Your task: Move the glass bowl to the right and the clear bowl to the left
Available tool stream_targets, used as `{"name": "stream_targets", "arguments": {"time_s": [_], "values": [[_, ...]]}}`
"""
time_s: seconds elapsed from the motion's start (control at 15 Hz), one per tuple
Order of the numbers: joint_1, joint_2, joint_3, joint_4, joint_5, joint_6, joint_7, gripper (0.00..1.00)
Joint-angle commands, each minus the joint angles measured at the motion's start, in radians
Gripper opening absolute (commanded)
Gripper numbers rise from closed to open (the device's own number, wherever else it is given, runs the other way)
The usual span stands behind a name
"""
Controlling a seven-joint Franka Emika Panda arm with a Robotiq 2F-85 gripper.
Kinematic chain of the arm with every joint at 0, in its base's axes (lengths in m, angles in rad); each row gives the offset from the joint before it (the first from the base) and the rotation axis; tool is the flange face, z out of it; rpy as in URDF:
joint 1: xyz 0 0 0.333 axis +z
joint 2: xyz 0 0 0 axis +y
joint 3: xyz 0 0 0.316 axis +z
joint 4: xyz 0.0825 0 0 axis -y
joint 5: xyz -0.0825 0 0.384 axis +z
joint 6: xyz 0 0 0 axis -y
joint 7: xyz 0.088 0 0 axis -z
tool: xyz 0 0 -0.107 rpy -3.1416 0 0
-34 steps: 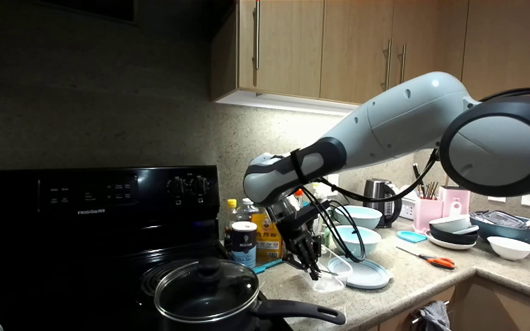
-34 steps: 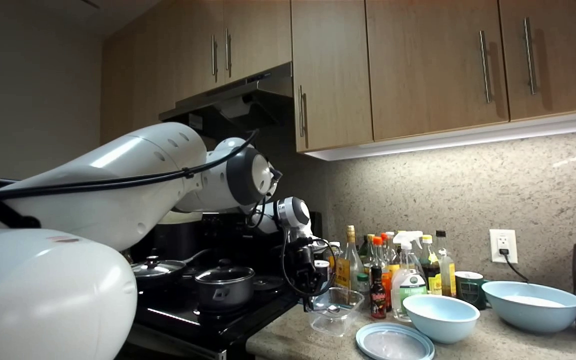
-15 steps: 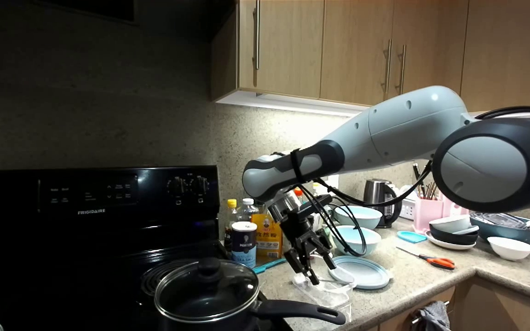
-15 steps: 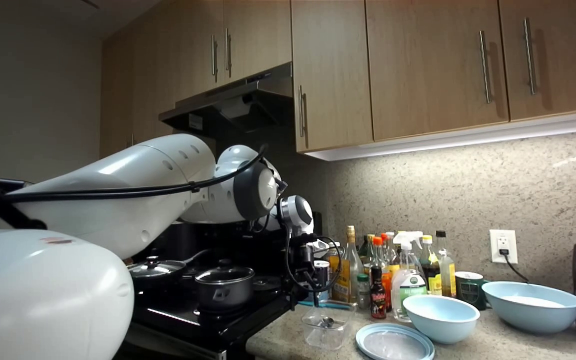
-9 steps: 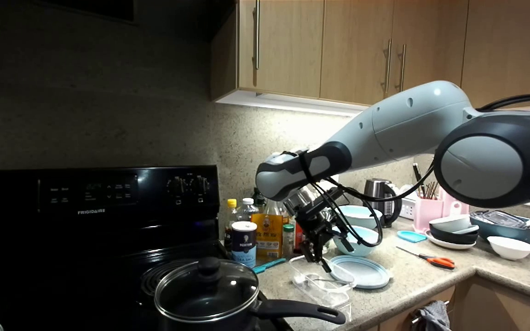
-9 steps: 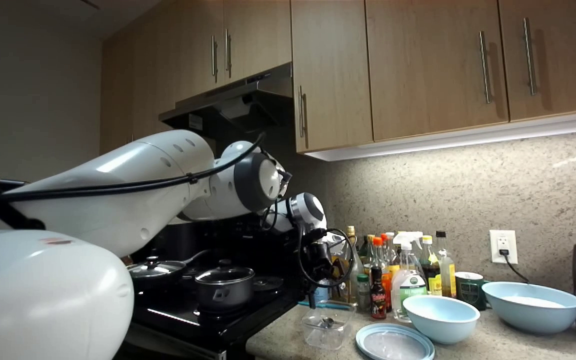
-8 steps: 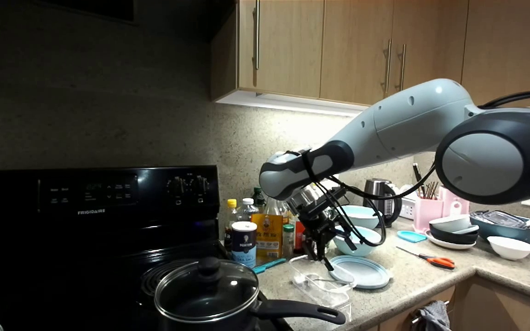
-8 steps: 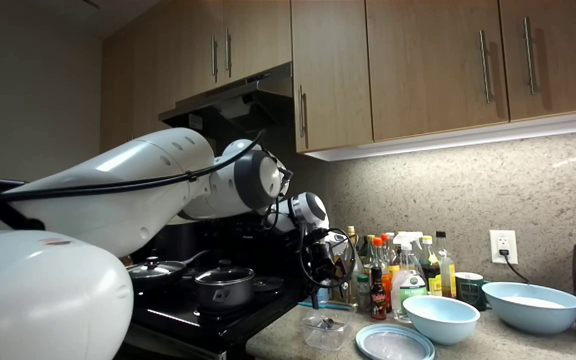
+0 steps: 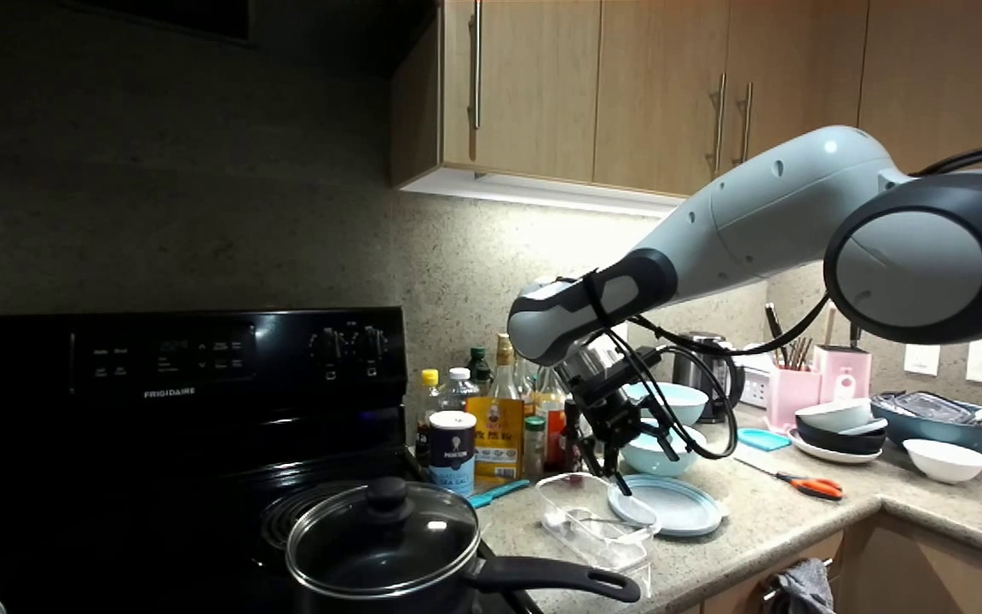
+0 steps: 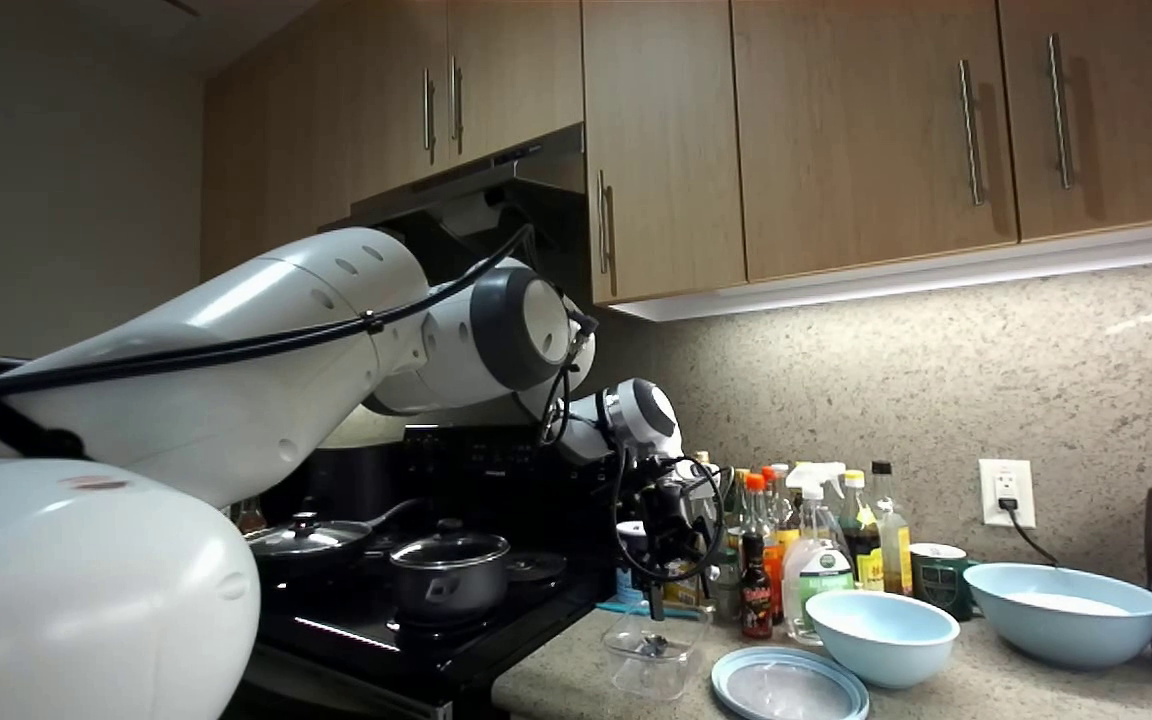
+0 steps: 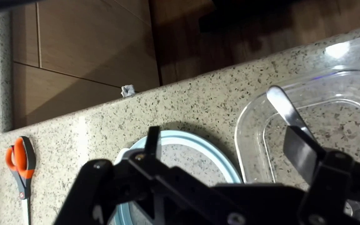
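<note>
A clear rectangular container (image 11: 339, 122) is seated flat on the bench (image 11: 180, 103) near its front edge, with a metal spoon (image 11: 282, 104) laid slantwise in it. About two seconds ago it was tilted, its wall caught by the drawn-together fingers of the tool (image 11: 225, 137); since then it has been released, levelled and brought nearer that edge. The tool is now held with its jaws parted wide, above the container and the flat pale-blue plate (image 10: 791, 690) just beside it. In both exterior views the aqua-blue bowl (image 10: 881, 645), unmoved, is seen just behind the plate; toward it the tool has been shifted slightly. Another pale-blue bowl (image 10: 1061, 635) is set farther along. A tall glass bottle (image 9: 505, 381), earlier hidden by the arm (image 9: 781, 205), has been uncovered.
</note>
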Motion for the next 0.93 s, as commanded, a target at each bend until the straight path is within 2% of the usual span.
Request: {"name": "stream_targets", "arguments": {"time_s": [0.0,0.07,0.13,0.6,0.67,0.87], "values": [[-0.05,-0.07,0.019,-0.093,0.02,0.065,0.069,1.0],[-0.056,-0.101,-0.008,-0.147,0.063,0.092,0.105,1.0],[-0.083,-0.124,0.011,-0.184,0.062,0.109,0.137,1.0],[-0.216,-0.261,-0.032,-0.49,0.174,0.325,0.292,1.0],[-0.201,-0.169,-0.023,-0.337,0.131,0.244,0.241,1.0],[-0.232,-0.205,-0.031,-0.418,0.151,0.29,0.257,1.0]]}}
